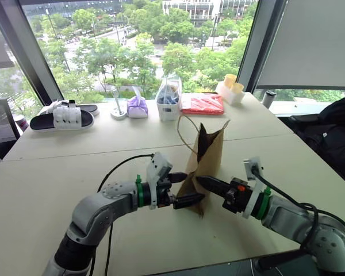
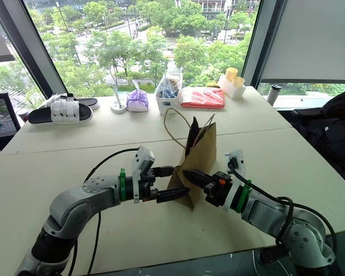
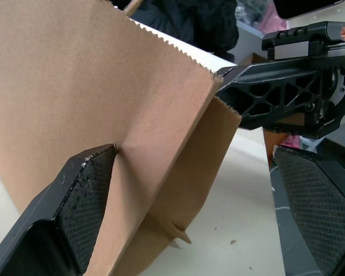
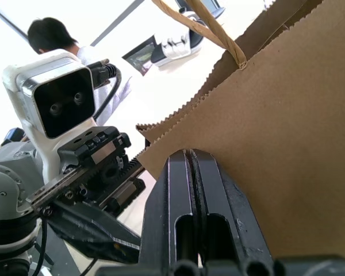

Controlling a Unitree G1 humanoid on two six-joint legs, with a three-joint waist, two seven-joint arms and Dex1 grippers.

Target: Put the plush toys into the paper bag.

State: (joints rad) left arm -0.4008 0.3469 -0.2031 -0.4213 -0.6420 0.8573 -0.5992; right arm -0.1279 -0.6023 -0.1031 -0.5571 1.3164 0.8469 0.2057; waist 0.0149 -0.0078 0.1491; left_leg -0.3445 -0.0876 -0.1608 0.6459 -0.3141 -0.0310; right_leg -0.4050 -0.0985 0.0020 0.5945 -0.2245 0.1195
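Touching paper bag [image 1: 210, 155] below rim: right gripper [image 1: 202, 181] (jaws closed); left gripper [image 1: 181, 188] jaws spread, straddling side.

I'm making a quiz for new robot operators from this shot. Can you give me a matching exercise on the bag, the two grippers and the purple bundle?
Things:
1. paper bag
2. left gripper
3. right gripper
4. purple cloth bundle

States or places:
A. jaws shut against the bag below its rim
B. at the far table edge, by the window
C. standing upright in the middle of the table
D. jaws wide open, one finger against the bag's side

Pairs: 1-C, 2-D, 3-A, 4-B
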